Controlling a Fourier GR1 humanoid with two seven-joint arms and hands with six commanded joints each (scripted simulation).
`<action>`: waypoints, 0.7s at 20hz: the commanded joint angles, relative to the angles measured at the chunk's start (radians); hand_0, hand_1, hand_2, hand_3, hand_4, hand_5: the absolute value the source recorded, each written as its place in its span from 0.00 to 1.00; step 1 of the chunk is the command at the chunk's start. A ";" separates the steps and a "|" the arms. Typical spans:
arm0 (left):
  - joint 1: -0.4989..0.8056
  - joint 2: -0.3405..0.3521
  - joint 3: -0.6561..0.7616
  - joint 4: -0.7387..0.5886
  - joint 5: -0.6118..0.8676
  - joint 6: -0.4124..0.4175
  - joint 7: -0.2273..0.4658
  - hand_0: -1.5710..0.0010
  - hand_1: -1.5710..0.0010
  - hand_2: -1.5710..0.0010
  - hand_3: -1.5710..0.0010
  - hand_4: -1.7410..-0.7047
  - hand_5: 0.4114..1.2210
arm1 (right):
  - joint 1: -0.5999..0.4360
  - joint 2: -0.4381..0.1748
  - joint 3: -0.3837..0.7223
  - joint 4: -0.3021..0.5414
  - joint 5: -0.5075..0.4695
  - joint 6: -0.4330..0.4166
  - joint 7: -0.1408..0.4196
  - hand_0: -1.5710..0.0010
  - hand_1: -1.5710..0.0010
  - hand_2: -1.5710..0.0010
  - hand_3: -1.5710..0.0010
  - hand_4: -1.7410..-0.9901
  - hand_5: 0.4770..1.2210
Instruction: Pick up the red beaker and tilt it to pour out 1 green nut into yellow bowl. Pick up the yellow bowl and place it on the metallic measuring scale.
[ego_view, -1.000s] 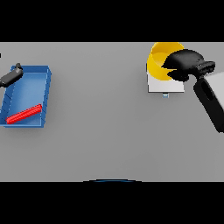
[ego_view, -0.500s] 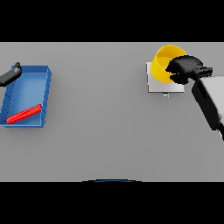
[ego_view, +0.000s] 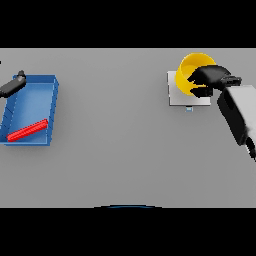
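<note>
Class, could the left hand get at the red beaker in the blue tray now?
Probably yes: the left hand sits at the blue tray's far corner, and the red beaker lies uncovered inside.

There is one yellow bowl (ego_view: 192, 69), one pale square measuring scale (ego_view: 176, 95), one blue tray (ego_view: 49, 111), and one red beaker (ego_view: 27, 130) lying in that tray. Two dark hands show: the right hand (ego_view: 212, 76) and the left hand (ego_view: 13, 85). Any green nut inside the bowl cannot be made out, so none is counted.
</note>
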 joint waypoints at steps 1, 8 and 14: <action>0.009 -0.002 -0.003 -0.008 0.002 0.003 -0.003 1.00 1.00 1.00 1.00 0.89 0.41 | 0.005 0.004 0.003 0.005 -0.001 -0.001 -0.015 0.38 0.45 0.39 0.51 0.32 0.68; -0.018 -0.032 -0.009 0.043 -0.009 -0.008 -0.019 1.00 1.00 1.00 1.00 0.90 0.40 | -0.027 0.013 0.012 0.059 0.012 0.015 -0.061 0.87 0.88 0.79 0.68 0.49 0.39; -0.021 -0.024 -0.002 0.025 0.000 -0.010 -0.011 1.00 1.00 1.00 1.00 0.89 0.40 | -0.040 0.025 0.034 0.098 0.037 0.018 -0.079 0.97 0.97 0.93 0.78 0.58 0.34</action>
